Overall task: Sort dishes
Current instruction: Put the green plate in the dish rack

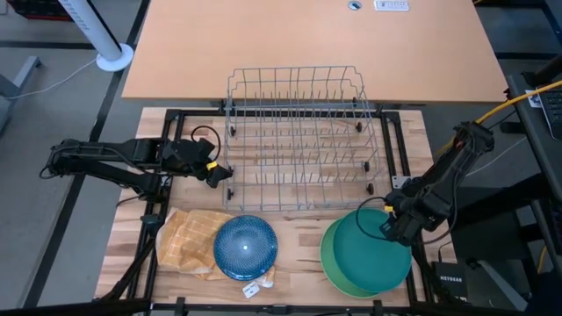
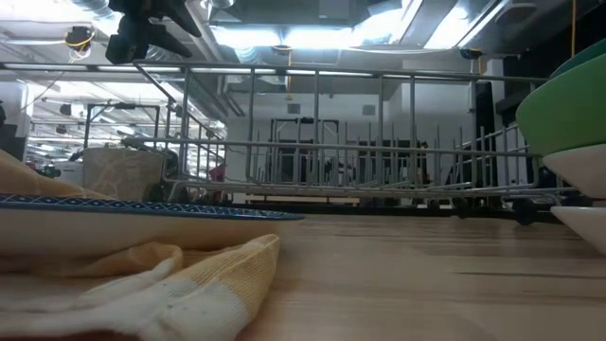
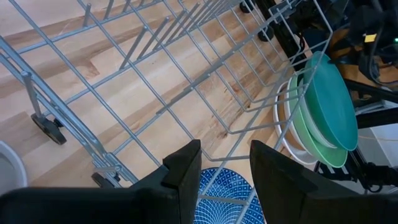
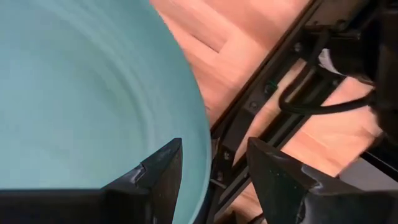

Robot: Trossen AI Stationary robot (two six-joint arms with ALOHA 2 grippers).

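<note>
Wooden tabletop (image 1: 299, 241) is being shared by a rack (image 1: 303, 140), a blue plate (image 1: 246, 247) on a cloth (image 1: 189, 241), and stacked plates; the teal plate (image 1: 373, 250) is being straddled at its rim by the right gripper's (image 4: 211, 171) parted fingers. Left gripper (image 3: 224, 171) is being held open beside the rack.

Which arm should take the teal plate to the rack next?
Right, probably. The right gripper hangs open at the rim of the teal plate, its fingers straddling the edge. The left gripper, also open, sits across the table by the wire rack.
</note>
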